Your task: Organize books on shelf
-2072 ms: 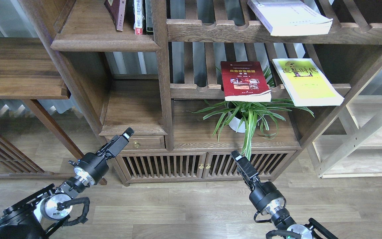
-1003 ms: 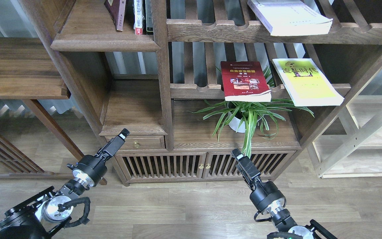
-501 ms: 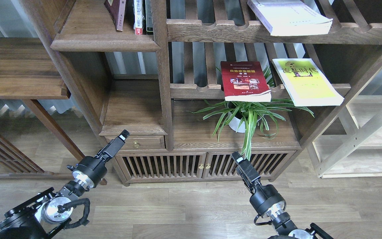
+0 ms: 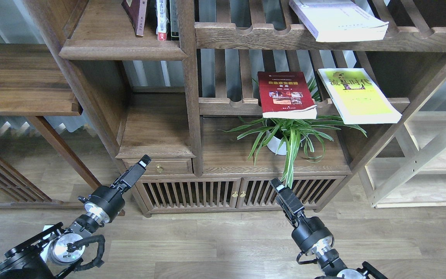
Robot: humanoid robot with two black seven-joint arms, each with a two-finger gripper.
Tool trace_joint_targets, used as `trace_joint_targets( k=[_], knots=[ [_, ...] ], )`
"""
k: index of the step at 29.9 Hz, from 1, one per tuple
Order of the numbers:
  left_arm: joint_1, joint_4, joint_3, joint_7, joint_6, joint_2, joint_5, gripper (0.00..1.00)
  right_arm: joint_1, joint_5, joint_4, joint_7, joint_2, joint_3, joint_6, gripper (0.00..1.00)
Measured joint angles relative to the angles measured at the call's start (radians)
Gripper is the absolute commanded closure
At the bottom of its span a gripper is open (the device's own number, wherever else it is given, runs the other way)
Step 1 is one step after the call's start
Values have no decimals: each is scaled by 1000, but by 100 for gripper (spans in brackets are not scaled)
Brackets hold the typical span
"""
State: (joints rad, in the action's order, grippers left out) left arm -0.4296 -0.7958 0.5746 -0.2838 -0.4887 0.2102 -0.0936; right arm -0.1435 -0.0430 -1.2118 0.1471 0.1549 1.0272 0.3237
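Observation:
A dark red book (image 4: 285, 94) with small photos lies flat on the middle slatted rack. A yellow-green book (image 4: 357, 95) with dark characters lies to its right, overhanging the rail. A thick white book (image 4: 337, 20) lies on the upper slatted rack. The solid shelf (image 4: 110, 37) at upper left holds a few upright books (image 4: 155, 17). My left gripper (image 4: 143, 161) is low, in front of the small drawer, holding nothing. My right gripper (image 4: 276, 186) is low, in front of the cabinet doors, holding nothing. Both look narrow and closed, well below the books.
A potted spider plant (image 4: 290, 135) stands under the red book. A small drawer (image 4: 159, 166) and slatted cabinet doors (image 4: 215, 193) are below. A light wooden rack (image 4: 424, 155) stands at the right, a dark side shelf (image 4: 21, 81) at the left.

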Motion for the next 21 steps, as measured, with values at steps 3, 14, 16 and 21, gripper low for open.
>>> trace_joint_targets(
  k=[3,14,16,21],
  knots=[
    [0,0,-1,0,0,0,0,0,-1,0,0,0,0,0,0,0],
    [18,1,0,1,0,-16,0,0,-14,0,4,-3,-34,-11,0,0],
    [20,1,0,1,0,-17,0,1,-14,0,4,-3,-35,-12,0,0],
    [21,1,1,1,0,-18,0,1,-14,0,5,-3,-35,-16,0,0]
  ],
)
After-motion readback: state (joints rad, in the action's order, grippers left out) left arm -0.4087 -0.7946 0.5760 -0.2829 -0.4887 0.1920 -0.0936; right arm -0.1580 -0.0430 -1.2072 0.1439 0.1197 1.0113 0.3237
